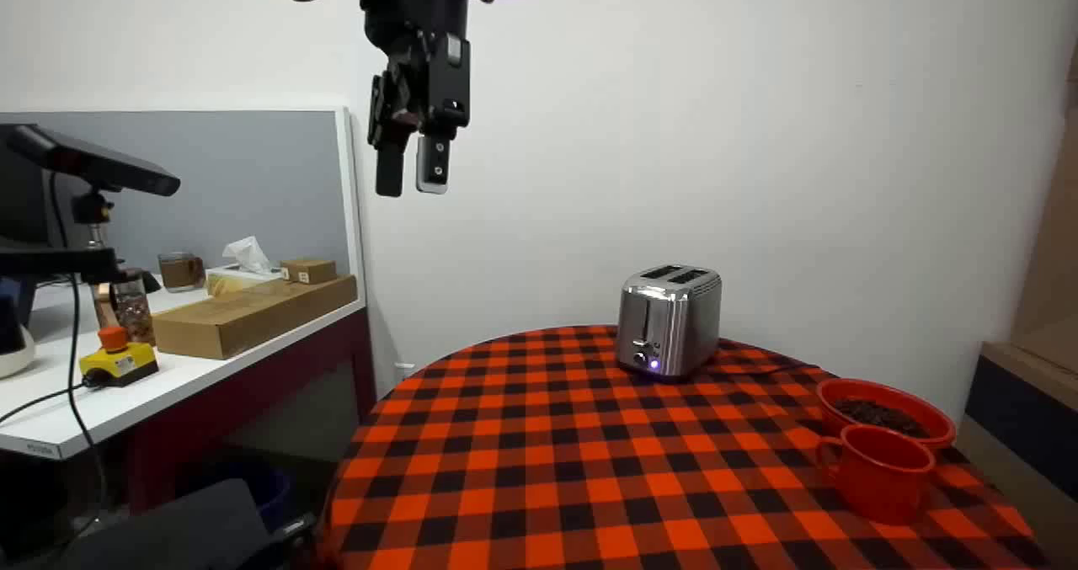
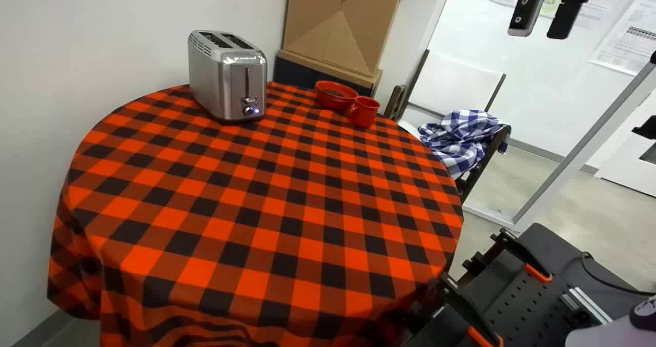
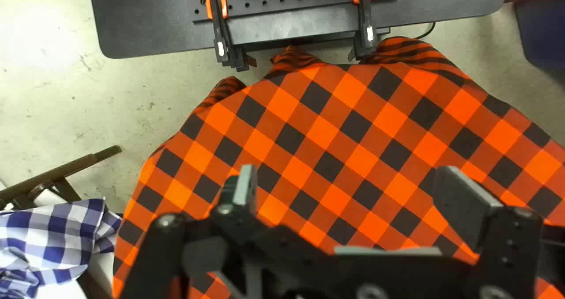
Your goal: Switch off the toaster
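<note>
The shiny silver toaster [image 1: 692, 330] stands upright at the far side of the table, near the wall. It also shows in an exterior view [image 2: 207, 78]. Its front panel has a lever slot, a small lever [image 2: 249, 101] and a round knob [image 2: 248, 110]. A small bluish-white light [image 1: 655, 364] glows beside the knob. The two top slots look dark. My gripper [image 1: 411, 178] hangs high in the air, well apart from the toaster. It is open and empty, also in the wrist view [image 3: 346, 175], where the toaster is out of view.
A red-and-black checked cloth [image 1: 522, 469] covers the round table. A red bowl [image 1: 935, 423] with dark bits and a red cup [image 1: 884, 477] stand at one edge. A dark cord [image 1: 758, 373] runs from the toaster. A chair holds a blue checked cloth [image 2: 461, 137].
</note>
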